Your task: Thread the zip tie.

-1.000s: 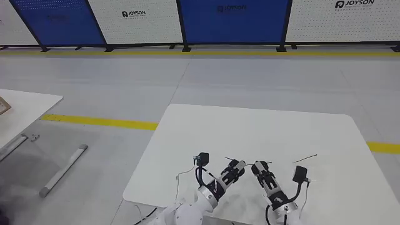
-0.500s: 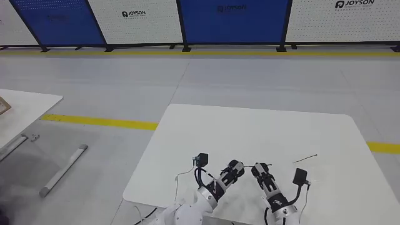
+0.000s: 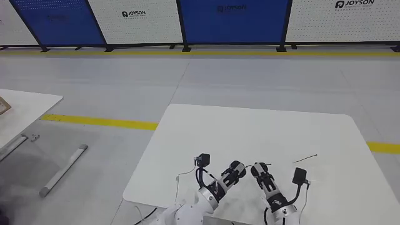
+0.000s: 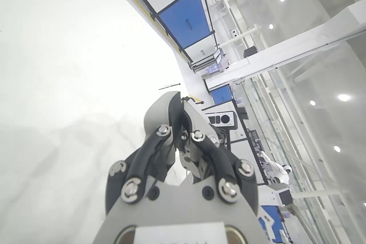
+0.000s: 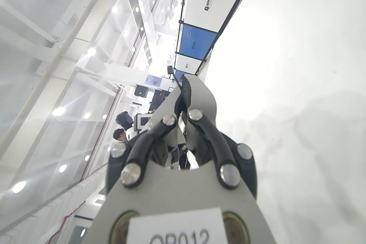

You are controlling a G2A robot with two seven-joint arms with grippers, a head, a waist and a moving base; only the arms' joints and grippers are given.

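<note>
A hall floor was seen, bounded at the far side by blue and white panels [image 3: 234,6], and a yellow line [image 3: 94,121] was marked across it beside a white table [image 3: 262,125]. Both arms were placed over the table's near edge, around its middle, with their ends close together and angled toward each other.

The left tool [image 4: 178,95] was clenched, its dark pads pressed together, and a short thin black end was seen protruding at its tip. The right tool [image 5: 183,82] was likewise clenched on the black zip tie [image 5: 175,76]. The strap was pinched between the pads, and its square head was held out beyond the fingertips, above the table rather than on it. In the top view a thin dark line was seen running between the two tools, just above the table's near edge.

A second tie [image 3: 305,158], thin and dark, was left lying flat on the table, toward its right side and apart from both tools.
</note>
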